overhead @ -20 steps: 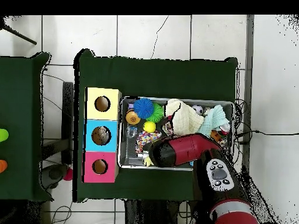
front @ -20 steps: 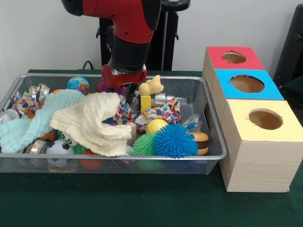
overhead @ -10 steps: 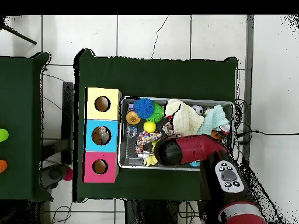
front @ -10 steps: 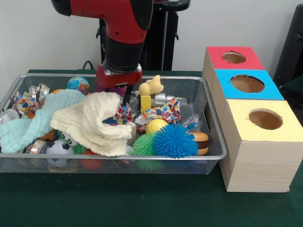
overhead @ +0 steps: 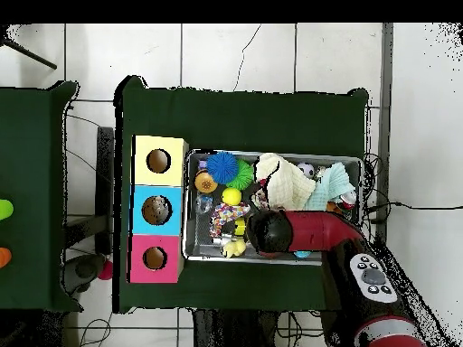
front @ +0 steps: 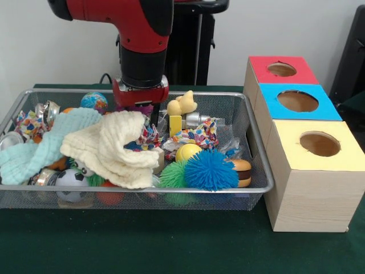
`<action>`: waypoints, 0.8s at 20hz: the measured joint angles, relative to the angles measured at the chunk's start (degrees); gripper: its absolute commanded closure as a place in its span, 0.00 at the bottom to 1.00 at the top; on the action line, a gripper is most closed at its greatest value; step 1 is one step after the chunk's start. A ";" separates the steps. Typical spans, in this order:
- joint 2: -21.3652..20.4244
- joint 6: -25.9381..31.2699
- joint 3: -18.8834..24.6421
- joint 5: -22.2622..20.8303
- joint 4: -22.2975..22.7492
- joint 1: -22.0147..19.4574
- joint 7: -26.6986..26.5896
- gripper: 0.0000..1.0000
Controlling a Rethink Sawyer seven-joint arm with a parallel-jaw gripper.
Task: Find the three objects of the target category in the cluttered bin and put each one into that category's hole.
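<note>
Searching the bin [front: 258, 184], nothing picked yet.
Pincer [front: 153, 117] low behind the cream cloth [front: 114, 147], grip state impossible to tell; target category unclear amid clutter. Risk: snagging cloth, dragging toys out.

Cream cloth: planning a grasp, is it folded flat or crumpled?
Crumpled: the cream cloth lies heaped in loose folds over other toys in the bin.
</note>
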 measured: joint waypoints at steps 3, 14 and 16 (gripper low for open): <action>0.06 -0.01 0.55 2.06 0.85 -0.90 -0.01 0.00; 0.08 -2.32 1.88 6.98 4.71 -2.34 -0.01 0.00; 0.08 -2.93 1.88 6.99 4.87 -2.20 -0.01 0.00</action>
